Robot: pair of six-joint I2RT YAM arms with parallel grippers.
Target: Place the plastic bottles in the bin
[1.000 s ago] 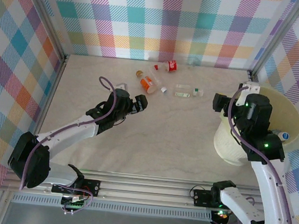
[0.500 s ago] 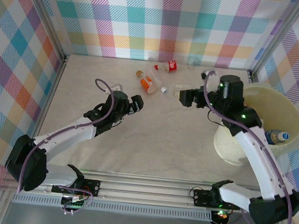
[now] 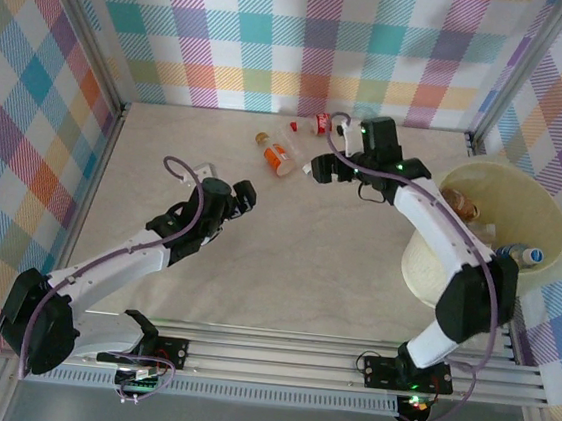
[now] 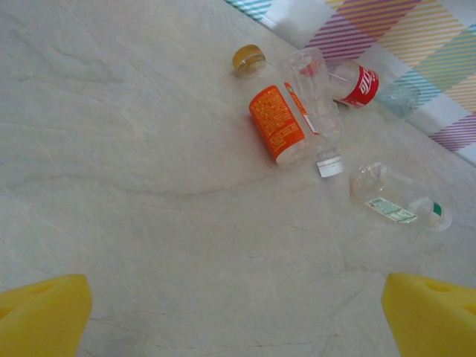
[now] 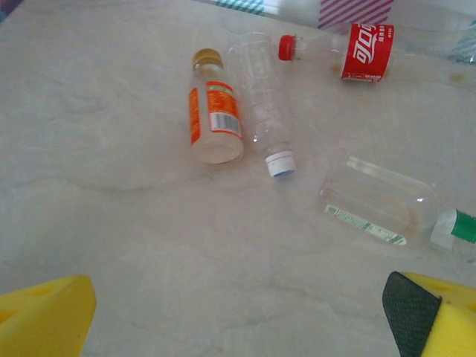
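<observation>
Gently, with your left gripper (image 4: 238,312) and right gripper (image 5: 238,316) both gaping empty, pinch the probably light, slippery, crushable clear green-capped plastic bottle (image 5: 375,202) across its labelled middle.

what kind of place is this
Probably a robot test cell: checked fabric walls, two arms bolted to an aluminium rail at a pale table, plastic bottles and a bin laid out.

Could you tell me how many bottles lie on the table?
4: orange-labelled bottle, clear bottle beside it, red-labelled bottle beyond them, green-capped bottle rightmost. More may be hidden.
</observation>
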